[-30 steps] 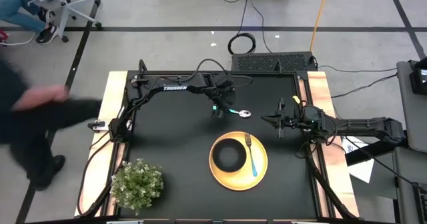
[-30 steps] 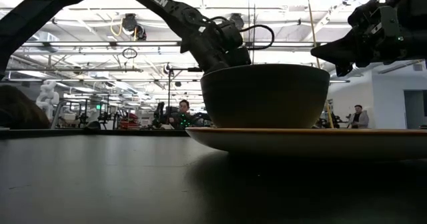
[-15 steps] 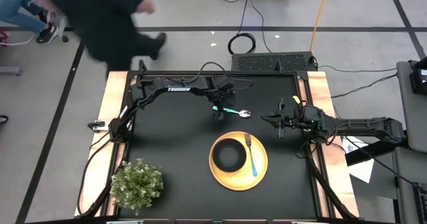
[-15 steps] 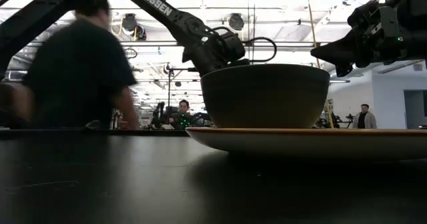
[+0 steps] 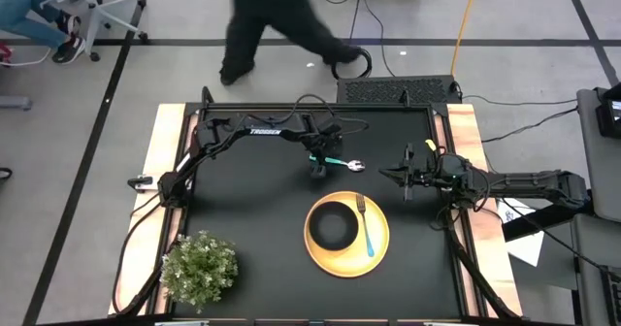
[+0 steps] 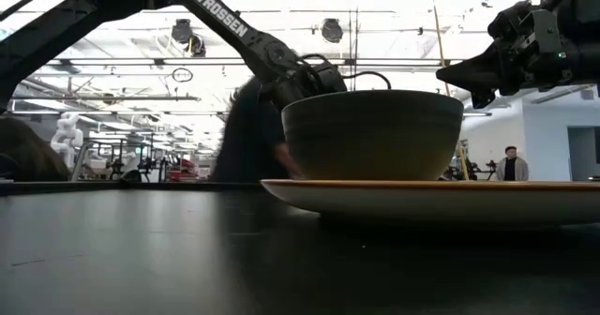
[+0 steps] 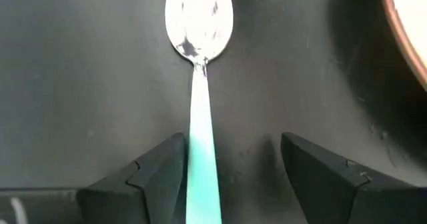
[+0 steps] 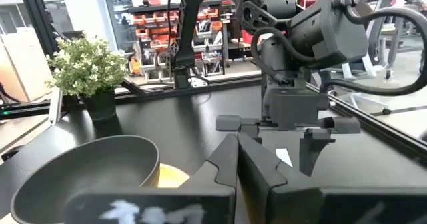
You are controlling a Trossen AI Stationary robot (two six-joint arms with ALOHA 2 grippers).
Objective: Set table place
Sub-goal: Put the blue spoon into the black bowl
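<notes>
On the bench [image 5: 243,210], the plate [image 5: 380,245] already carries the bowl [image 5: 333,224] and fork [image 5: 364,224]. Remaining item: the spoon [image 5: 342,163], lying flat behind the plate. Left end effector [image 7: 230,164] straddles its teal handle, fingers released. Right end effector [image 5: 391,174] waits nearby, clenched and empty.

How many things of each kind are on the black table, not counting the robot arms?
Round yellow plate: 1
Smaller black bowl: 1
Teal-handled metal fork: 1
Teal-handled metal spoon: 1
Green bushy potted plant: 1
Total: 5
</notes>
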